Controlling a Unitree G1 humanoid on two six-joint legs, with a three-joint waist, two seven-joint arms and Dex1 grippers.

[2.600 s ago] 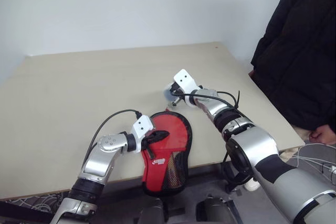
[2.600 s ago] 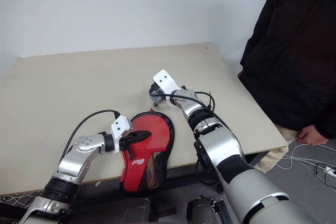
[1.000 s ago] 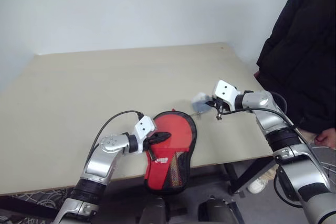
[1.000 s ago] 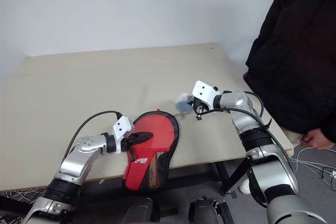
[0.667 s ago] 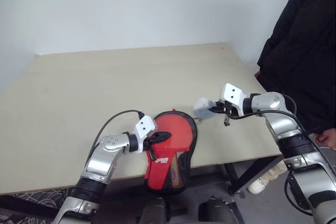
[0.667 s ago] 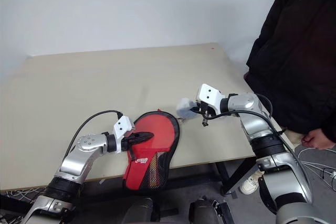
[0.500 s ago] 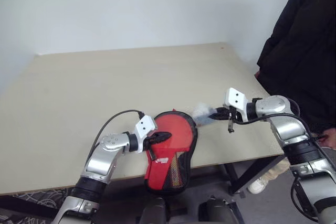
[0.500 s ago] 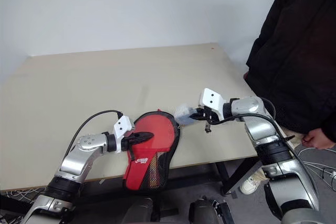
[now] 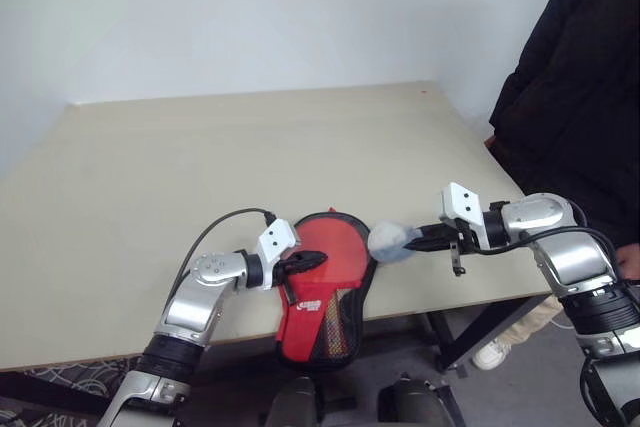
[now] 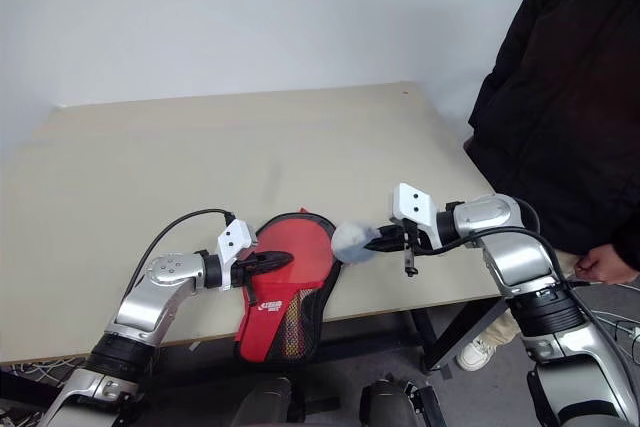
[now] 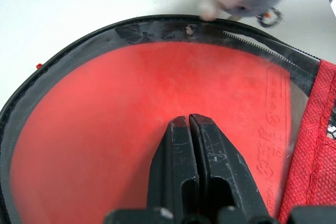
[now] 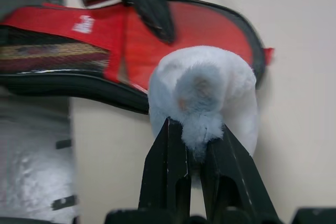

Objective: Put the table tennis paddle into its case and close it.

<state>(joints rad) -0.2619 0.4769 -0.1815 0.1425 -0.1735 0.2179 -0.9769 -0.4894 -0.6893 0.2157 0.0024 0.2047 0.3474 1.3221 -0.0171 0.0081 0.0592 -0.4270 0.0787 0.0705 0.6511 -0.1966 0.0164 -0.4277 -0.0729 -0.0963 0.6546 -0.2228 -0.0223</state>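
The left gripper (image 9: 312, 261) lies low over the near edge of the desk (image 9: 200, 167), its jaws pressed together with nothing between them, the tips resting on the clear plastic half of the case (image 9: 325, 292). The case lies flat at the desk's front edge, its round end on the desk and its narrow handle end, with the black mesh and red panel, hanging out past the edge. Through the clear half shows the red face of the table tennis paddle (image 11: 131, 124), inside the case. The black zip edging runs around the round end. Just beside the case's right rim, a small pale blue-grey soft lump (image 9: 390, 241) is clamped in the jaws of the right gripper (image 9: 420, 239), which reaches in from the right, pointing left. At the far right stands a person in a black coat (image 9: 580, 77).
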